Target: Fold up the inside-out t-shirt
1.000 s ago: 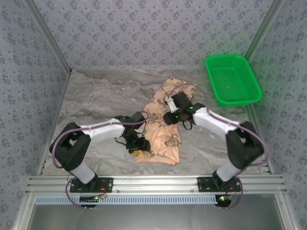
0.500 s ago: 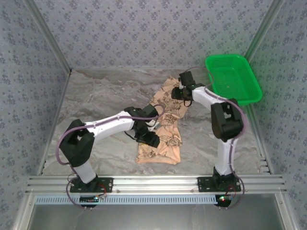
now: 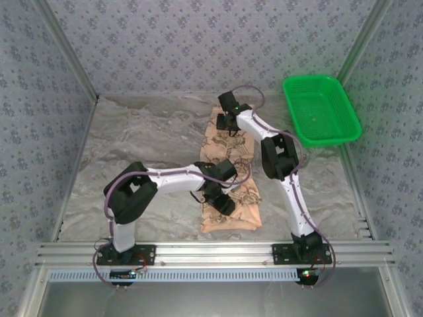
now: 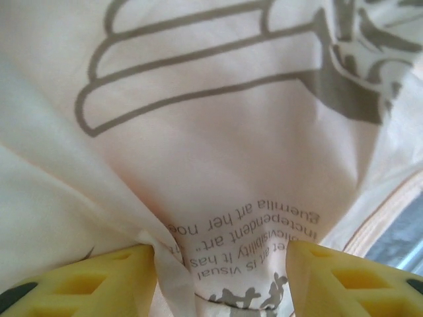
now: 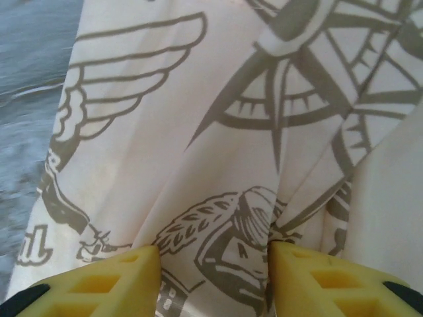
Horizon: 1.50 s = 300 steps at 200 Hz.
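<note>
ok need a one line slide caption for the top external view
Two arms stretch the inside-out t-shirt lengthwise on the marble table, left pincer near its front end, right pincer at its far end, green basket alongside.

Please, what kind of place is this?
Probably a robot test cell, not a home: patterned fabric walls on a metal frame, a marble-look table with two arms bolted to a rail, a t-shirt and a green basket.

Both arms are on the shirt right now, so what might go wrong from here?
The right gripper pinches the t-shirt at its far end and the left gripper pinches it near the front end, so uneven pulling may slip a pinch. The cloth is bunched between the left fingers, so the fold may crease.
</note>
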Available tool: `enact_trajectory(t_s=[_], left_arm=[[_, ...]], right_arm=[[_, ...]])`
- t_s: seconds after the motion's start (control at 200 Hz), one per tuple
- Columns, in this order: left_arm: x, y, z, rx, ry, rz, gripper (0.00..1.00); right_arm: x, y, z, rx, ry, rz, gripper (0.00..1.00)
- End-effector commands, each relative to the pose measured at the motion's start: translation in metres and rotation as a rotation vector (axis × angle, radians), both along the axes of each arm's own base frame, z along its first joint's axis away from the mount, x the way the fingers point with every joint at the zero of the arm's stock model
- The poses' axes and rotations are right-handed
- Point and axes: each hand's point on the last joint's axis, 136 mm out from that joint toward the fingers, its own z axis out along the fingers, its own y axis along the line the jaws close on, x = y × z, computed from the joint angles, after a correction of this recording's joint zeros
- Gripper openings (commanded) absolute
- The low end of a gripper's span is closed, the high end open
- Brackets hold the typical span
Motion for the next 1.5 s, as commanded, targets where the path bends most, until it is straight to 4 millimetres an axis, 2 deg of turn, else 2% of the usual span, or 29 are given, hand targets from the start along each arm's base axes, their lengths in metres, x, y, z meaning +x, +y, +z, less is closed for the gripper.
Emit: enact_trajectory(t_s=[0.0, 0.12, 0.22, 0.32, 0.425, 0.53, 0.545, 0.61, 0.695, 0.71, 0.735, 0.745, 0.76, 0.82, 0.86, 0.949, 0.969, 1.034, 1.074, 1.144, 1.184, 1.264, 1.324, 1.394, 1.494], left_arm=[[-0.032, -0.005, -0.029, 0.020, 0.091, -0.115, 0.55], [-0.033, -0.008, -0.024, -0.004, 0.079, -0.149, 0.55], [-0.033, -0.003, -0.019, -0.009, 0.059, -0.169, 0.55], [-0.034, 0.004, -0.007, -0.006, 0.050, -0.181, 0.55], [-0.032, 0.007, 0.024, -0.047, -0.010, -0.194, 0.56], [-0.027, 0.009, 0.070, -0.146, -0.121, -0.222, 0.57], [-0.028, 0.009, 0.077, -0.163, -0.136, -0.233, 0.57], [-0.027, 0.009, 0.106, -0.239, -0.215, -0.281, 0.58], [-0.032, 0.012, 0.140, -0.347, -0.329, -0.380, 0.60], [-0.033, 0.013, 0.143, -0.360, -0.346, -0.397, 0.61], [-0.033, 0.015, 0.147, -0.375, -0.379, -0.426, 0.63], [-0.034, 0.016, 0.148, -0.379, -0.390, -0.438, 0.63], [-0.034, 0.017, 0.150, -0.387, -0.408, -0.452, 0.65], [-0.033, 0.022, 0.149, -0.386, -0.469, -0.515, 0.70], [-0.034, 0.026, 0.144, -0.373, -0.486, -0.559, 0.74], [-0.045, 0.035, 0.119, -0.339, -0.443, -0.676, 0.79], [-0.050, 0.036, 0.116, -0.346, -0.419, -0.707, 0.81], [-0.055, 0.038, 0.096, -0.317, -0.370, -0.746, 0.82], [-0.055, 0.036, 0.085, -0.315, -0.363, -0.733, 0.82], [-0.055, 0.028, 0.078, -0.366, -0.402, -0.701, 0.78], [-0.055, 0.026, 0.077, -0.406, -0.448, -0.682, 0.80], [-0.065, 0.031, 0.066, -0.398, -0.551, -0.762, 0.85], [-0.062, 0.038, 0.050, -0.329, -0.614, -0.798, 0.85], [-0.063, 0.046, 0.036, -0.285, -0.648, -0.854, 0.84], [-0.061, 0.042, 0.030, -0.302, -0.711, -0.855, 0.85]], right_arm=[[-0.029, 0.047, -0.035, 0.106, 0.133, 0.197, 0.48], [-0.025, 0.066, -0.024, 0.087, 0.090, 0.262, 0.49], [-0.010, 0.070, -0.001, 0.122, 0.024, 0.281, 0.49], [0.002, 0.067, 0.045, 0.176, -0.037, 0.294, 0.50], [-0.003, 0.059, 0.108, 0.233, -0.107, 0.356, 0.52], [-0.017, 0.033, 0.169, 0.214, -0.198, 0.377, 0.53], [-0.020, 0.028, 0.170, 0.204, -0.203, 0.378, 0.53], [-0.033, 0.003, 0.206, 0.176, -0.300, 0.367, 0.53], [-0.059, -0.033, 0.236, 0.147, -0.419, 0.364, 0.52], [-0.063, -0.038, 0.246, 0.148, -0.456, 0.365, 0.52], [-0.071, -0.048, 0.249, 0.137, -0.494, 0.370, 0.52], [-0.075, -0.052, 0.261, 0.131, -0.534, 0.376, 0.52], [-0.080, -0.058, 0.257, 0.120, -0.551, 0.380, 0.52], [-0.105, -0.077, 0.282, 0.067, -0.700, 0.414, 0.52], [-0.124, -0.084, 0.287, 0.007, -0.768, 0.476, 0.52], [-0.177, -0.086, 0.266, -0.136, -0.763, 0.748, 0.56], [-0.189, -0.089, 0.244, -0.164, -0.700, 0.788, 0.55], [-0.226, -0.097, 0.204, -0.248, -0.527, 0.959, 0.63], [-0.260, -0.097, 0.180, -0.270, -0.404, 1.111, 0.67], [-0.321, -0.102, 0.152, -0.257, -0.267, 1.404, 0.78], [-0.345, -0.108, 0.139, -0.251, -0.234, 1.504, 0.83], [-0.366, -0.116, 0.119, -0.264, -0.222, 1.558, 0.87], [-0.377, -0.115, 0.107, -0.286, -0.256, 1.604, 0.90], [-0.396, -0.114, 0.084, -0.297, -0.248, 1.673, 0.92], [-0.410, -0.122, 0.055, -0.356, -0.192, 1.748, 0.95]])
